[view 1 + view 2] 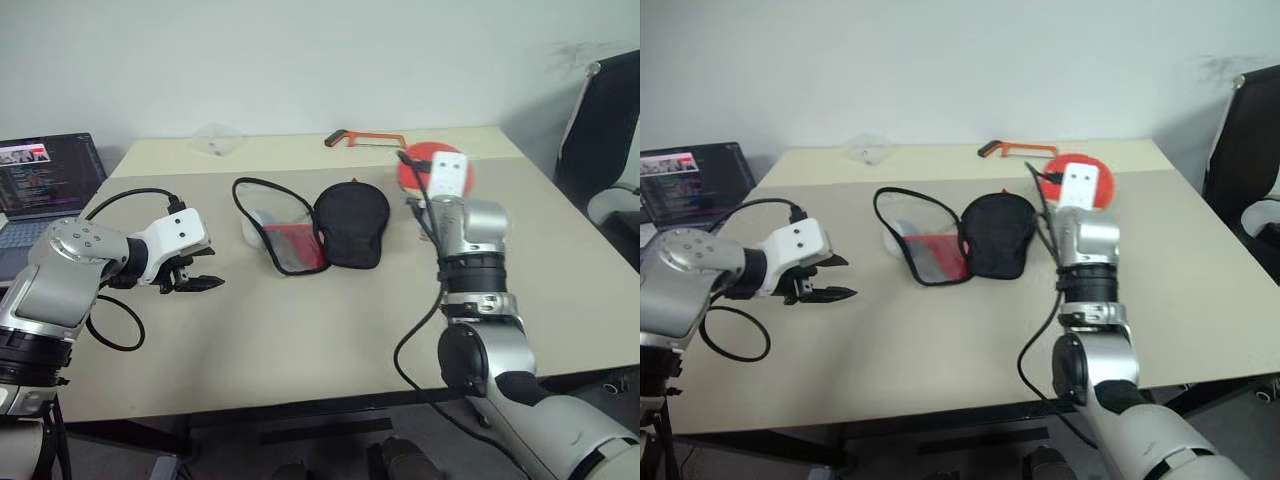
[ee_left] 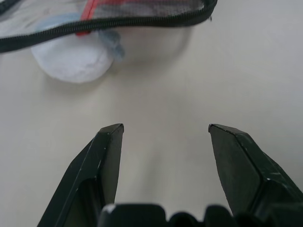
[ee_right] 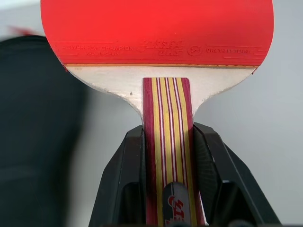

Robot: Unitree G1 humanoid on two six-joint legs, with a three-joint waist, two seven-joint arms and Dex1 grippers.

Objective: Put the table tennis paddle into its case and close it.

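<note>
Red-faced table tennis paddle (image 3: 156,33) clamped by its striped handle in the right gripper (image 3: 168,142), beside the unzipped case (image 1: 310,225), ready for insertion; left gripper (image 2: 165,137) jaws released, empty.

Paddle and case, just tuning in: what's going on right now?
The right gripper is shut on the striped handle of the table tennis paddle, holding it above the table beside the case. The case lies unzipped and spread open, nothing in it yet. The left gripper hangs open just short of the case's zipper edge, holding nothing.
</note>
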